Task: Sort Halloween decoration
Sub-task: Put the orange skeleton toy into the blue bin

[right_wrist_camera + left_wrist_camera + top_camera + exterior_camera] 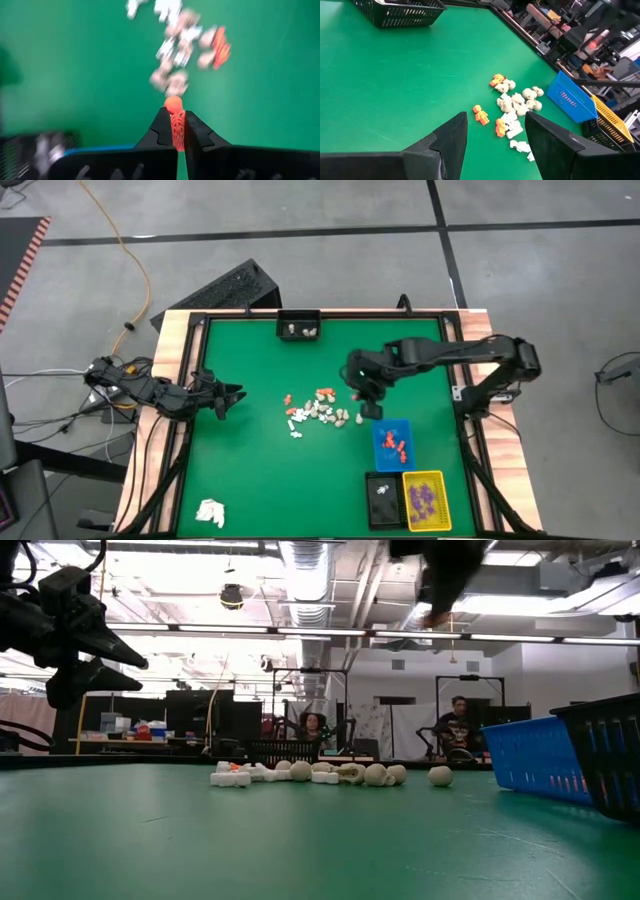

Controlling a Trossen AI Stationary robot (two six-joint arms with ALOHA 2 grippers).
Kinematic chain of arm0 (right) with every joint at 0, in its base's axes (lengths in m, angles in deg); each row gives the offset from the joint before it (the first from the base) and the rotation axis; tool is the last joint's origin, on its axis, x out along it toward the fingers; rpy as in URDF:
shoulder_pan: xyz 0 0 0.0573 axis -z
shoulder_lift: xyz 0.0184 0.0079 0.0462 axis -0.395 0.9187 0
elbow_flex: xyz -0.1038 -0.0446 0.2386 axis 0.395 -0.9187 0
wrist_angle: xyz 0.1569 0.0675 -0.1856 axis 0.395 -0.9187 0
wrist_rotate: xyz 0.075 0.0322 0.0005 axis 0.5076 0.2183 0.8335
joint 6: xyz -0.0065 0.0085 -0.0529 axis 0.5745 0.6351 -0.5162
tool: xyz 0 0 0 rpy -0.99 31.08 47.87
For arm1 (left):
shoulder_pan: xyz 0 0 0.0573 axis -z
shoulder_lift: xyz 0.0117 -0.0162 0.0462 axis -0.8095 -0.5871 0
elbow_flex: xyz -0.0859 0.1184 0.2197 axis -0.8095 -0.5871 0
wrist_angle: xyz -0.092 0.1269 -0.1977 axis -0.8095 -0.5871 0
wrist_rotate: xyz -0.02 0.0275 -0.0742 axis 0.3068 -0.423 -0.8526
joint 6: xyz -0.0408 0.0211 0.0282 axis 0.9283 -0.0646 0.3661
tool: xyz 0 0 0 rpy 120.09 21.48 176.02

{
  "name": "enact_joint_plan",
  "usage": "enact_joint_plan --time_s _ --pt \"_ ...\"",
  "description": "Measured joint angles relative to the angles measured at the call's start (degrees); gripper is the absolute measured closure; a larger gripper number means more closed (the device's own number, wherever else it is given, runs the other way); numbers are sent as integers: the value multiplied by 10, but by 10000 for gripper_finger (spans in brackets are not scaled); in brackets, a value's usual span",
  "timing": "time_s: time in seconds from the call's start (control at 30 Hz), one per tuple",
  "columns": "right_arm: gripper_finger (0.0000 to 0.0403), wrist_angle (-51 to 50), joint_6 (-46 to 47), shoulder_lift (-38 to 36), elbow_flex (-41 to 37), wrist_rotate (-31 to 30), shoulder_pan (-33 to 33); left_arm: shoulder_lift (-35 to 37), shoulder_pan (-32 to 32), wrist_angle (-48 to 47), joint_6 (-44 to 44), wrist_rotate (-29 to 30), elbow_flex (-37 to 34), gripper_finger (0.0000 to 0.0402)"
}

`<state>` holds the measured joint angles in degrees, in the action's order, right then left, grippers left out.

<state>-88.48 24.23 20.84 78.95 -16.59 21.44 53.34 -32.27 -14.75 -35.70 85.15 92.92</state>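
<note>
The Halloween decoration pieces lie in a loose pile mid-table: cream, white and orange-red figurines, also in the left wrist view and low view. My right gripper hovers above the table just right of the pile, by the blue tray, and is shut on an orange-red piece. My left gripper waits open near the table's left edge, left of the pile, its fingers pointing toward the pile. My right gripper pinches an orange-red figurine's body between its two fingertips, coming from above and pointing down. The piece's round head sticks out past the fingertips. It is lifted clear of the table.
Blue tray holds orange-red pieces. Near it stand a black tray with a white piece and a yellow tray with purple pieces. A black tray with cream pieces sits at the far edge. White paper wad lies near-left. People sit beyond the table.
</note>
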Motion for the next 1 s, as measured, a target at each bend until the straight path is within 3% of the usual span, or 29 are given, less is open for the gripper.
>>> enact_joint_plan --time_s 0.27,0.53,0.8,1.0 --pt "387 -136 149 -9 0 -13 -117 0 0 0 10 0 0 213" --pt "387 -180 295 -9 0 -13 -239 0 0 0 11 0 0 213" --pt "387 -136 426 -9 -37 -24 -320 0 0 0 6 15 0 213" --pt "387 -48 426 -9 -124 -44 -321 0 0 0 5 22 0 213"
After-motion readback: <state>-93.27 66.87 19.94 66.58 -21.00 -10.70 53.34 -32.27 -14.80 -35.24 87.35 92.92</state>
